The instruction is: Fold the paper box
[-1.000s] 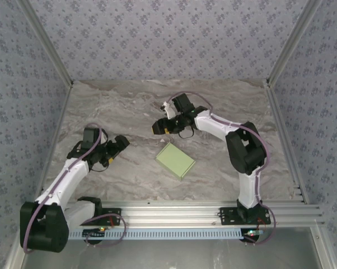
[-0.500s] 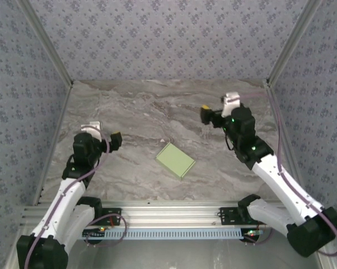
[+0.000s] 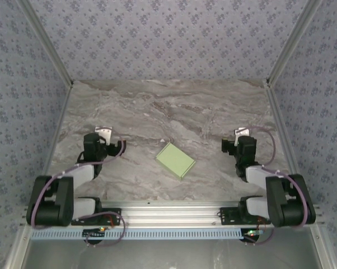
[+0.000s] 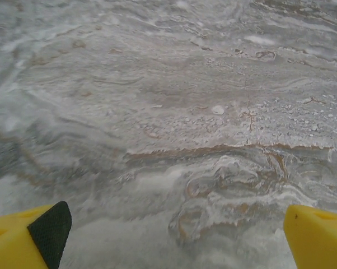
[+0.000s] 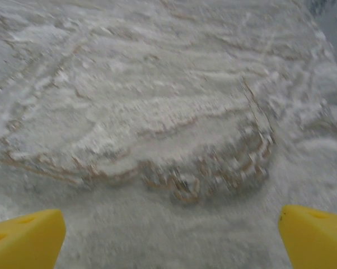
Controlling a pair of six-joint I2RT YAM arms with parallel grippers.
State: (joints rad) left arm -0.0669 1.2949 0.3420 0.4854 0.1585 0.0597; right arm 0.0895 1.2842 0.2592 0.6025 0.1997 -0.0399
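Pale green paper box (image 3: 176,159), grey-and-beige marbled table (image 3: 157,106) with brown veins, blue-grey walls (image 3: 168,39) in a small floral print, white-and-black arms (image 3: 82,171), purple cables (image 3: 275,151), silver rail (image 3: 168,210), yellow fingers (image 4: 317,238), one black pad (image 4: 51,230)

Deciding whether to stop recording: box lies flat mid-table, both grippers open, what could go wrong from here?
Nothing holds the paper box, so it might spring open. It lies between the left gripper and right gripper; either one swinging inward could knock it.
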